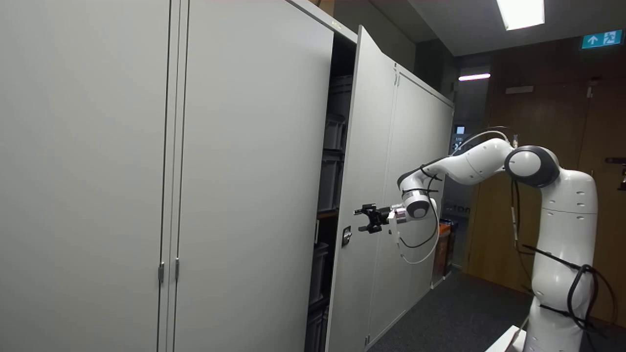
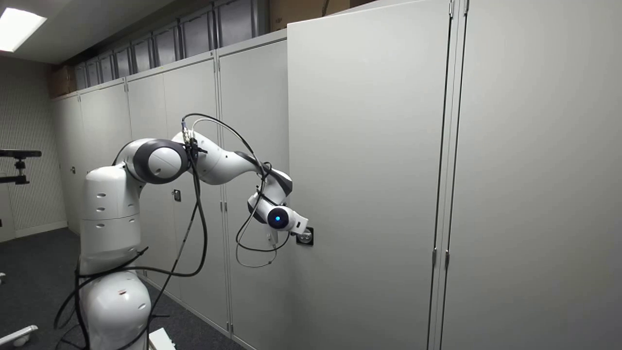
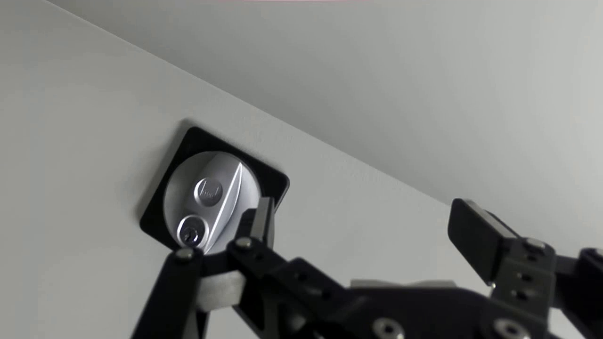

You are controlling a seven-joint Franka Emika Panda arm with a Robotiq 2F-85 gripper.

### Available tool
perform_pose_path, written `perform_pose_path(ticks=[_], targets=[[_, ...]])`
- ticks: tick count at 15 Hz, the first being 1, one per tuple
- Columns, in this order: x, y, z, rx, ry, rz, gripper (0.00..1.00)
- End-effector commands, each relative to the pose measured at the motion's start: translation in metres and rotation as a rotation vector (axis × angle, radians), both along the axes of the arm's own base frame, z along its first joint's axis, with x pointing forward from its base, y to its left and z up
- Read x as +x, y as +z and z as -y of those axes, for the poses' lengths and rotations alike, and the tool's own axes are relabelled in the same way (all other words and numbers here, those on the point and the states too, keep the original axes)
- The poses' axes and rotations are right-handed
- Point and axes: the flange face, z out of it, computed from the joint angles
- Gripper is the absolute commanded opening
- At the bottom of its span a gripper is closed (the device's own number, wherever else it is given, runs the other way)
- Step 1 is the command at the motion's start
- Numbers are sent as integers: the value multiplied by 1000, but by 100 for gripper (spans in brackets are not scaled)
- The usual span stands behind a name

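In the wrist view, an illegible emblem (image 3: pixel 208 192) is borne by the lock knob (image 3: pixel 211 205) at nine o'clock from the wide-spread gripper (image 3: pixel 360 211).

The glossy white, rounded, jointed robot arm (image 1: pixel 567 198) stands with its lower part near upright, bends over at a dark-grey-ringed elbow (image 1: pixel 530 166) and slopes down along its smooth white forearm (image 1: pixel 472 164) to a folded white-and-dark-grey wrist (image 1: pixel 415 208), where a small round blue light (image 2: pixel 277 218) glows in an exterior view. The angular black gripper (image 1: pixel 360 220) points out nearly level, its jaws spread wide, reaching in from the bottom of the wrist view.
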Motion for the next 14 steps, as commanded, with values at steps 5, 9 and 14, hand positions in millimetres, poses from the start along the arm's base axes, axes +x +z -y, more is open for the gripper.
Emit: perform_pose_path(ticks=[5,9,14], targets=[[-24,16,-42,-144,11,24,100],[-31,21,-72,-233,4,36,100],[-40,29,-117,-353,0,56,100]])
